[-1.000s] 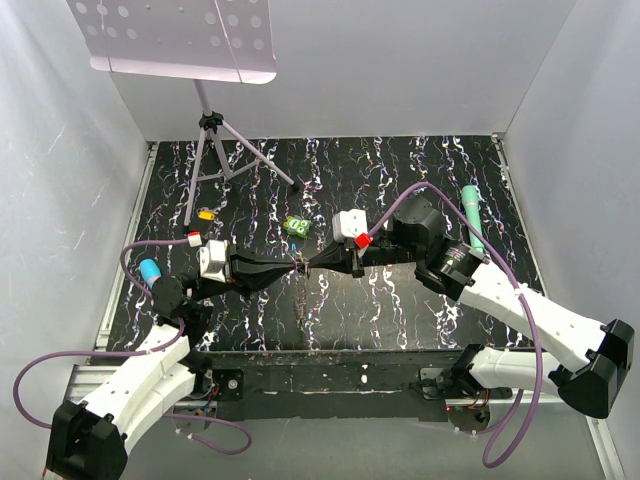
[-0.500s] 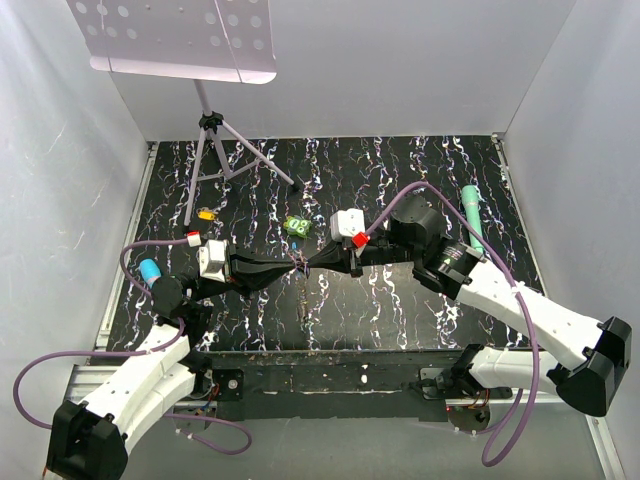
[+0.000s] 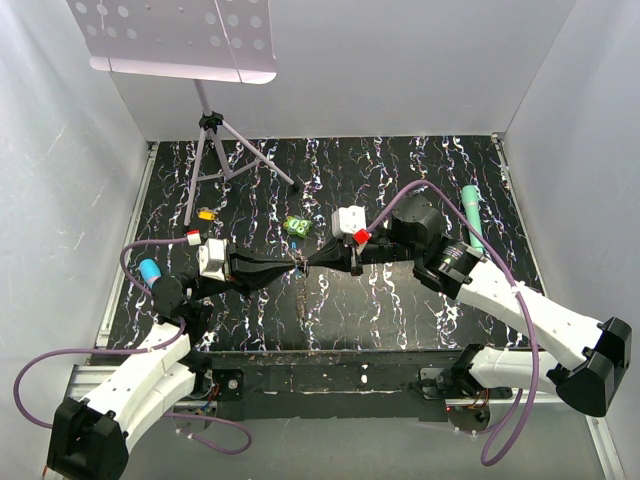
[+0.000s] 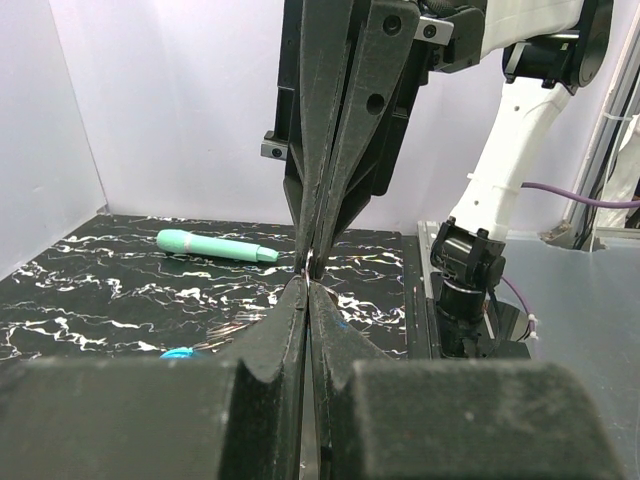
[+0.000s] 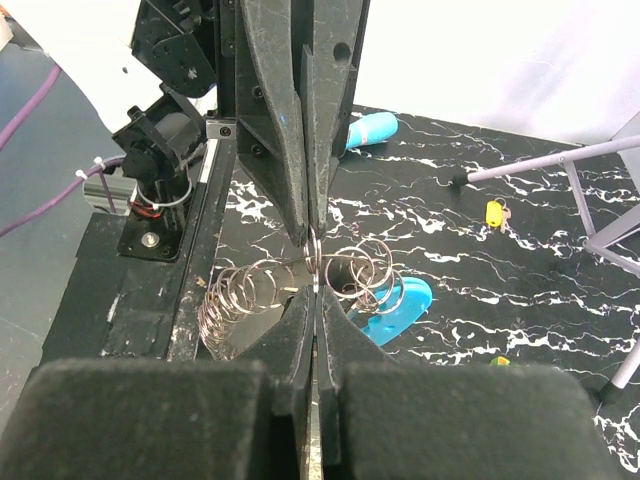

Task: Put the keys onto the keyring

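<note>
My two grippers meet tip to tip above the middle of the table, the left gripper [image 3: 295, 265] coming from the left and the right gripper [image 3: 307, 262] from the right. Both are shut on one ring of the keyring [image 5: 240, 290], a string of thin metal rings that sags between them. Its bright blue clip [image 5: 400, 303] hangs just beyond the rings. In the right wrist view, my right gripper [image 5: 314, 290] pinches the ring from below and the left gripper [image 5: 310, 238] from above. No keys show in any view.
A teal marker [image 3: 472, 215] lies at the far right. A green lumpy object [image 3: 295, 227] sits just behind the grippers, and a small yellow piece [image 3: 206, 214] is further left. A tripod stand [image 3: 215, 150] occupies the back left. A blue cylinder [image 3: 149, 269] lies by the left arm.
The right wrist has crept slightly left and away from the bases. Both grippers stay shut, tip to tip on the ring.
</note>
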Robot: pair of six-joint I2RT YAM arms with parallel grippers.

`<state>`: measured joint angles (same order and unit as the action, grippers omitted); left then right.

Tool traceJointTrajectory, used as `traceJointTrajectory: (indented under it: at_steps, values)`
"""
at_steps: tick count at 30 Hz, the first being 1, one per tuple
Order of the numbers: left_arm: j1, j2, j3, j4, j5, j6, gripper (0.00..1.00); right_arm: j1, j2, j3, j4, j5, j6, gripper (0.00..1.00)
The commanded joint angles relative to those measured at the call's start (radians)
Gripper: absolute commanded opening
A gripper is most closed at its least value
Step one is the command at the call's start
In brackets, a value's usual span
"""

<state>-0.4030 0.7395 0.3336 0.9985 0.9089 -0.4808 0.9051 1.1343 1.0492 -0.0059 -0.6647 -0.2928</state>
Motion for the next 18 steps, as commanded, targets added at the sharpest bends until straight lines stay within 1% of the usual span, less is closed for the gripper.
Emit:
traceJointTrajectory:
  at_steps: [1, 18]
  values:
    - [0.003, 0.003, 0.001, 0.049, 0.001, -0.012, 0.00, -0.002, -0.001, 0.020, 0.084, -0.023, 0.024, 0.01]
    - [0.003, 0.008, 0.001, 0.060, 0.004, -0.016, 0.00, 0.000, 0.005, 0.020, 0.072, -0.047, 0.035, 0.01]
